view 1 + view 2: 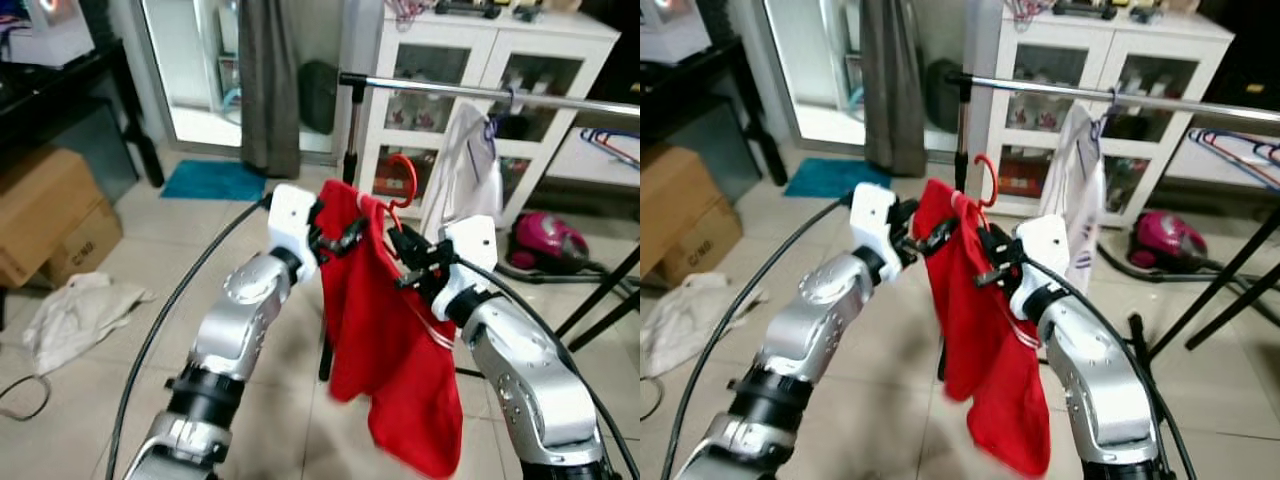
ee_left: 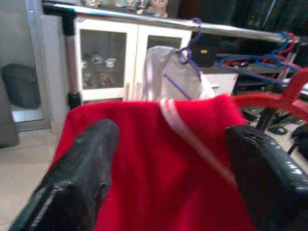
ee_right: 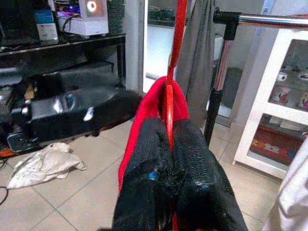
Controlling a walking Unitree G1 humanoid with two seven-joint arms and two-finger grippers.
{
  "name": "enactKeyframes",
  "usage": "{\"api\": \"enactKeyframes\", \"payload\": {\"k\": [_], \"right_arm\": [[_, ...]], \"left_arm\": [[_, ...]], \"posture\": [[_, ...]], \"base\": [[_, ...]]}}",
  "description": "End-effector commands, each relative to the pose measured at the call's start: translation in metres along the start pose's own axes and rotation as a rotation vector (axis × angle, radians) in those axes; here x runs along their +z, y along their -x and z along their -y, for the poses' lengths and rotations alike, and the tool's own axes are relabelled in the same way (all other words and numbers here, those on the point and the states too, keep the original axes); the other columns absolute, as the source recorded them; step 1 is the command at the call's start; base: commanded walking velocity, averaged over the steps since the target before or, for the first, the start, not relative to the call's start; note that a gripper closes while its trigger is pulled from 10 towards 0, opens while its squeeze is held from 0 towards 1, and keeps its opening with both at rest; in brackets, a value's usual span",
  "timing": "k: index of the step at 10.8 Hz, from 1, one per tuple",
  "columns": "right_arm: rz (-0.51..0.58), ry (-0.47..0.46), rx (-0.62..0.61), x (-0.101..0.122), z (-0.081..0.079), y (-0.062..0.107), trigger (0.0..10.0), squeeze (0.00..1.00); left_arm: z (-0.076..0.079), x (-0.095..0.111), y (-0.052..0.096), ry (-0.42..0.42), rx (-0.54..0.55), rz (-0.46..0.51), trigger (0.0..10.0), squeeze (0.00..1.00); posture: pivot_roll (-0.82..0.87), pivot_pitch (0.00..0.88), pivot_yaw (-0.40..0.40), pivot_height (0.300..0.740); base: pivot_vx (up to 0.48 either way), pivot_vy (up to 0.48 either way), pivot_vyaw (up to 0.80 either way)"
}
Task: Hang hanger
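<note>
A red hanger (image 1: 404, 181) carries a red garment (image 1: 390, 350) that hangs down between my two arms. My right gripper (image 3: 171, 127) is shut on the hanger's neck just under the hook. My left gripper (image 1: 335, 240) is at the garment's left shoulder, its fingers (image 2: 82, 159) spread wide with the red cloth (image 2: 163, 159) between them. Behind and above runs the metal rail (image 1: 450, 90) of a clothes rack. A white garment (image 1: 465, 165) on a purple hanger hangs from it to the right of the red hook, which is below the rail.
Behind the rail stands a white glass-door cabinet (image 1: 480, 60). A pink vacuum cleaner (image 1: 545, 240) and black rack legs (image 1: 600, 300) are at the right. Cardboard boxes (image 1: 45, 215) and a white cloth (image 1: 75, 315) lie on the floor at left. Spare hangers (image 1: 610, 140) hang far right.
</note>
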State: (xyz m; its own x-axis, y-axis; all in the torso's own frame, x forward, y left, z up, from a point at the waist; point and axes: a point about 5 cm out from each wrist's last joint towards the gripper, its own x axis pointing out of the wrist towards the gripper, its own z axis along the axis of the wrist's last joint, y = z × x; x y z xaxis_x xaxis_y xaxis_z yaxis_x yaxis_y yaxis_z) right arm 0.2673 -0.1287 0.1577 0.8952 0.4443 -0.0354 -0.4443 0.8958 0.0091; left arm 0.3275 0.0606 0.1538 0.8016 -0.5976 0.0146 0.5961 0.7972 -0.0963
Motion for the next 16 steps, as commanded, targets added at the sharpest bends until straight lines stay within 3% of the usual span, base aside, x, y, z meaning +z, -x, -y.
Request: {"api": "enactKeyframes", "payload": {"k": [1,2,3,4,5,8,9,10,11,12,13,16], "right_arm": [[0.061,0.018,0.013,0.016,-0.001,-0.001,10.0,0.00],[0.061,0.017,0.018,0.017,-0.003,-0.002,10.0,0.00],[0.061,0.016,0.020,0.017,-0.003,-0.002,10.0,0.00],[0.054,0.016,0.021,0.016,-0.004,-0.002,10.0,0.00],[0.052,0.016,0.021,0.016,-0.004,-0.002,10.0,0.00],[0.033,0.022,0.031,0.013,-0.005,-0.002,10.0,0.00],[0.035,0.022,0.036,0.014,-0.006,-0.003,10.0,0.00],[0.040,0.025,0.041,0.016,-0.006,-0.003,10.0,0.00],[0.051,0.025,0.050,0.018,-0.007,-0.003,10.0,0.00],[0.059,0.025,0.061,0.020,-0.008,-0.003,10.0,0.00],[0.063,0.026,0.073,0.022,-0.009,-0.003,10.0,0.00],[0.066,0.037,0.094,0.023,-0.011,-0.003,10.0,0.00]], "left_arm": [[0.004,0.002,-0.006,-0.018,-0.028,0.005,0.0,0.00],[0.006,0.002,-0.010,-0.009,-0.047,0.009,0.9,0.00],[0.007,0.002,-0.011,-0.007,-0.056,0.012,0.9,0.00],[0.012,0.006,-0.014,0.003,-0.108,0.022,7.1,0.00],[0.014,0.007,-0.014,-0.002,-0.117,0.023,10.0,0.00],[0.024,0.004,-0.014,0.029,-0.209,0.022,10.0,0.00],[0.016,-0.003,-0.017,-0.006,-0.131,-0.027,10.0,0.00],[0.007,-0.004,-0.019,-0.010,-0.061,-0.040,8.1,0.00],[0.001,-0.002,-0.020,-0.007,-0.025,-0.035,3.4,0.00],[-0.003,-0.001,-0.021,0.001,-0.019,-0.033,1.2,0.00],[-0.006,-0.003,-0.024,0.005,-0.008,-0.039,0.0,0.00],[-0.009,-0.005,-0.028,-0.007,-0.017,-0.067,0.0,0.00]], "posture": [[0.07,0.000,-0.012,0.740],[0.07,0.000,-0.012,0.740],[0.07,0.000,-0.012,0.740],[0.07,0.000,-0.010,0.740],[0.07,0.000,-0.010,0.740],[0.06,0.000,-0.011,0.740],[0.06,0.000,-0.011,0.740],[0.06,0.000,-0.011,0.740],[0.06,0.000,-0.012,0.740],[0.06,0.000,-0.013,0.740],[0.05,0.000,-0.014,0.740],[0.05,0.000,-0.016,0.740]], "base": [[0.000,0.000,0.00],[0.000,0.000,0.00],[0.000,0.000,0.00],[0.000,0.000,0.00],[0.000,0.000,0.00],[0.000,0.000,0.00],[0.000,0.000,0.00],[0.000,0.000,0.00],[0.000,0.000,0.00],[0.000,0.000,0.00],[0.000,0.000,0.00],[0.000,0.000,0.00]]}}
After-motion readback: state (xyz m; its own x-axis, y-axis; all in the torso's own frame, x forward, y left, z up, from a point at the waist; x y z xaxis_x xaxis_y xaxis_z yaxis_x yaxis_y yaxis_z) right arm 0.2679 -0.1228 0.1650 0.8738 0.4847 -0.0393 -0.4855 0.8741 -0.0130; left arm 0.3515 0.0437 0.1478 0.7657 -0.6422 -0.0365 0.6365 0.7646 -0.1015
